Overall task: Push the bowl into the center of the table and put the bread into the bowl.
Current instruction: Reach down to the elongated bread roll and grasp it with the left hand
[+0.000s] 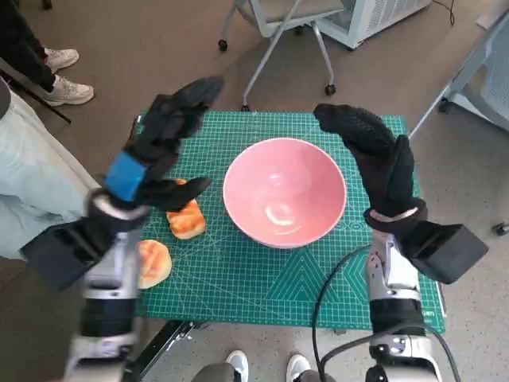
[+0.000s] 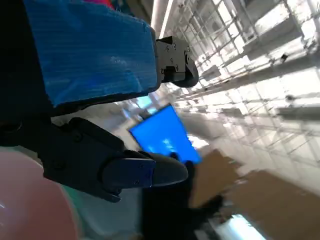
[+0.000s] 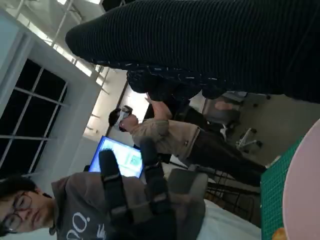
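Nearest me I see one bread roll [image 1: 153,263] at the mat's [image 1: 262,278] left edge, a second [image 1: 186,220] just beyond it. The pink bowl [image 1: 285,191] sits mid-table, nothing in it. My left hand [image 1: 163,135] and right hand [image 1: 374,151] flank it, raised, fingers spread, holding nothing.

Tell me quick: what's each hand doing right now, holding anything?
Left hand: open, fingers spread, holding nothing, raised above the bread.
Right hand: open, empty, beside the pink bowl.
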`<state>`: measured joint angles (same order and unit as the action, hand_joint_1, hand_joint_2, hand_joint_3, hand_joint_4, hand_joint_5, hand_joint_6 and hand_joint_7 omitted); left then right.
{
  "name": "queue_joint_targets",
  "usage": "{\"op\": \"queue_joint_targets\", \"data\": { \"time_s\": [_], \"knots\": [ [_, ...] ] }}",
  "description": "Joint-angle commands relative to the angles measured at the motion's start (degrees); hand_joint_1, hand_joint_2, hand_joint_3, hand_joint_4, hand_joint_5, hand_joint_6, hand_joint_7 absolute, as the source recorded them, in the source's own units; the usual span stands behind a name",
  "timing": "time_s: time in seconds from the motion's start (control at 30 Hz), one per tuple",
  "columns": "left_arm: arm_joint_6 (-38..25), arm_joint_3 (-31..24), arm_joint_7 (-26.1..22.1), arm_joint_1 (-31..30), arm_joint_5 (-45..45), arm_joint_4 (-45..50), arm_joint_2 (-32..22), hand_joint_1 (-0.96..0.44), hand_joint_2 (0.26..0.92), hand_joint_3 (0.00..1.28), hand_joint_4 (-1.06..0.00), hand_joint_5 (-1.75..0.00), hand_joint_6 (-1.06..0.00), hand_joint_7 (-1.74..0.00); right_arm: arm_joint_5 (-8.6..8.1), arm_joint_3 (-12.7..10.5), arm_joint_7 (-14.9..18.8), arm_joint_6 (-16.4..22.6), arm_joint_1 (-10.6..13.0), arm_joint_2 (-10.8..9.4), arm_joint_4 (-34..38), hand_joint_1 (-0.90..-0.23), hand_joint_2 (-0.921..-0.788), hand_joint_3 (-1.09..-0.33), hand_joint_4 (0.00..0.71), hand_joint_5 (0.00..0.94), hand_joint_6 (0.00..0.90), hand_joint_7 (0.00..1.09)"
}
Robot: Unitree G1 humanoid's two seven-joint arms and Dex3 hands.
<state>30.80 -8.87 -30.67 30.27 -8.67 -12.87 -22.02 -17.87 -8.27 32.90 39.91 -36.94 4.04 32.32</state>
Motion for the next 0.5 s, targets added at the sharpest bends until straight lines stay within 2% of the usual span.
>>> {"op": "queue_joint_targets", "data": {
  "time_s": [0.03, 0.2, 0.5],
  "knots": [
    [-1.17, -2.37, -0.47, 1.12, 5.56, -0.46, -10.21, -0.49, 0.921, 0.24, -0.20, -0.01, -0.10, -0.53, -0.61, -0.38, 0.07, -0.41, 1.38, 0.56, 0.52, -0.666, -0.921, -0.777, 0.176, 0.001, 0.178, 0.30],
    [-6.54, -1.42, -3.90, 1.23, 7.04, 0.20, -17.46, -0.33, 0.904, 0.11, -0.23, -0.01, -0.20, -0.46, -1.19, -0.78, 0.16, -0.59, 1.37, 0.73, 0.58, -0.663, -0.921, -0.782, 0.175, 0.000, 0.143, 0.36],
    [-13.05, 0.74, -9.30, 1.44, 6.22, 0.20, -22.83, -0.20, 0.844, 0.01, -0.25, 0.00, -0.26, -0.35, -1.76, -0.92, -0.03, -0.42, 1.31, 0.34, 1.06, -0.669, -0.921, -0.780, 0.175, 0.000, 0.123, 0.39]
  ]
}}
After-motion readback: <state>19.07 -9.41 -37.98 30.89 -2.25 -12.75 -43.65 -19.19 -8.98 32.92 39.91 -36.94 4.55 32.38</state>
